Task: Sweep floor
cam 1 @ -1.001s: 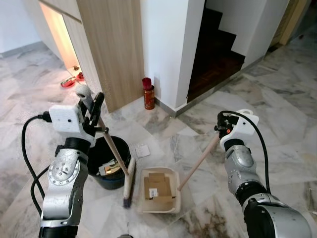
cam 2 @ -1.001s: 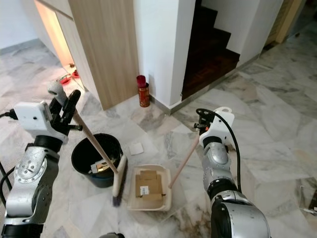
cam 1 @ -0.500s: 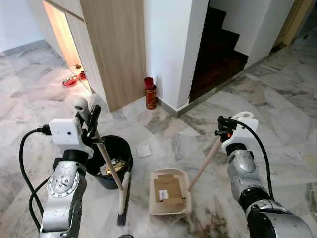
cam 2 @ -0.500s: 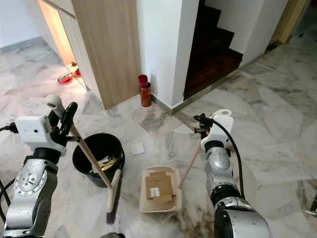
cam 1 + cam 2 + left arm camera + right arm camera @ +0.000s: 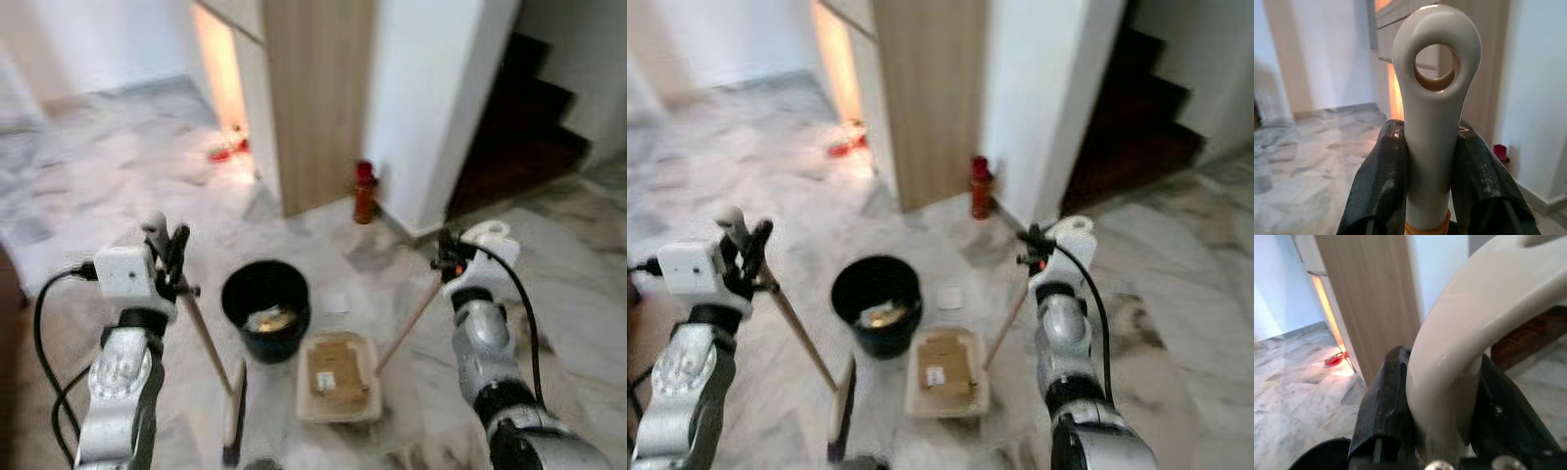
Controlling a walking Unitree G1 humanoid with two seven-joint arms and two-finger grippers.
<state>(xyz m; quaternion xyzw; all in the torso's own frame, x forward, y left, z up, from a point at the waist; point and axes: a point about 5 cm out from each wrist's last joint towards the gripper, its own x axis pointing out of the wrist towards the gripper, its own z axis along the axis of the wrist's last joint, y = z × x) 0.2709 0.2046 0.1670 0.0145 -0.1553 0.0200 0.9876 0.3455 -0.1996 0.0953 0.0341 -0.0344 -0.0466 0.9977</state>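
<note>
on the marble floor (image 5: 88,176), the left gripper (image 5: 1431,161) clamps the broom (image 5: 211,352); the right gripper (image 5: 1442,401) clamps the dustpan (image 5: 338,377) handle, black bin (image 5: 265,308) between them.

Black bucket (image 5: 265,310), cream dustpan (image 5: 338,377) holding brown cardboard (image 5: 334,365), red canister (image 5: 364,192), grey-veined white marble floor (image 5: 118,176), wood-grain cabinet (image 5: 318,98).

head stereo: down at floor (image 5: 98,176) | wrists: close along jaws
</note>
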